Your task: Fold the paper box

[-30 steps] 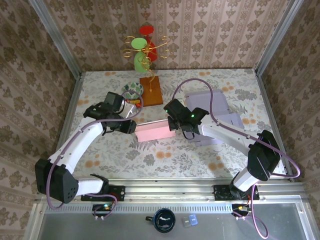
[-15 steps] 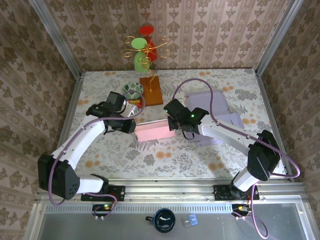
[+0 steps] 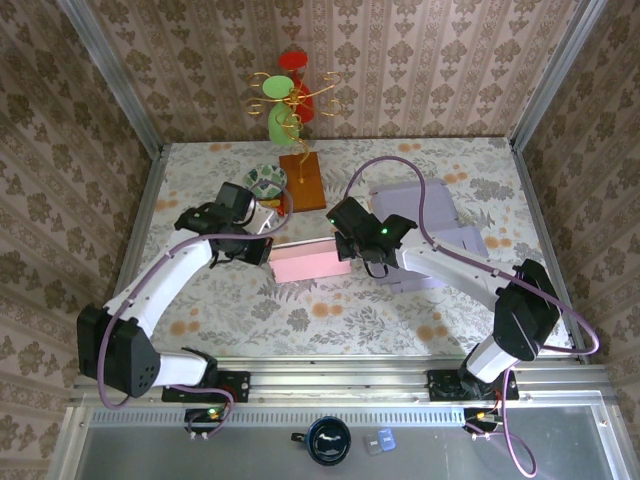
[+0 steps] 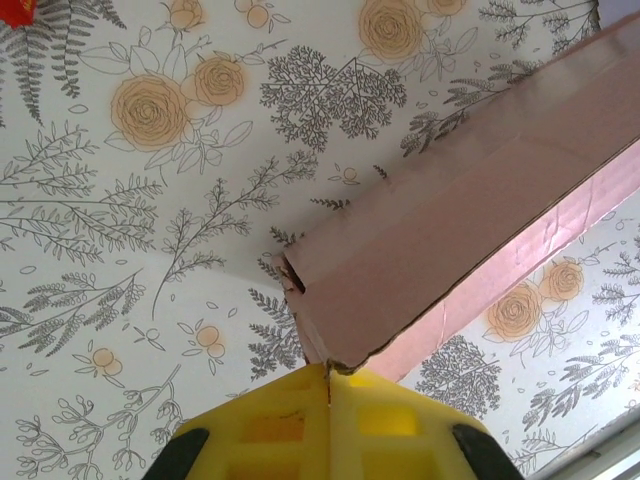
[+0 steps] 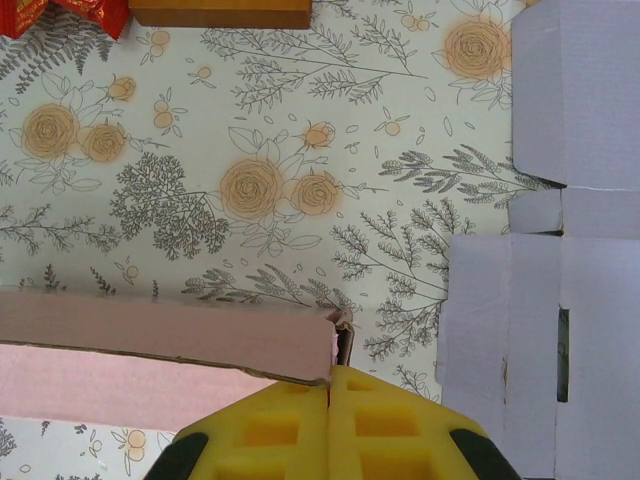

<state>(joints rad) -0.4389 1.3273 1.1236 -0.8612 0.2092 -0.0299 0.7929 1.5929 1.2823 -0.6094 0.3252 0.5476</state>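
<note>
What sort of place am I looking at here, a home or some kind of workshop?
Probably a robot test booth dressed like a home: wallpapered panels in a bare metal frame, a floral table cover, and a left arm and right arm bolted to a rail, holding a pink paper box.

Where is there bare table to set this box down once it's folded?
Widest bare patch: the near strip of table between the pink box and the front rail. Also bare behind the lavender sheet. Crowded: far left-centre, bowl and wooden block.
</note>
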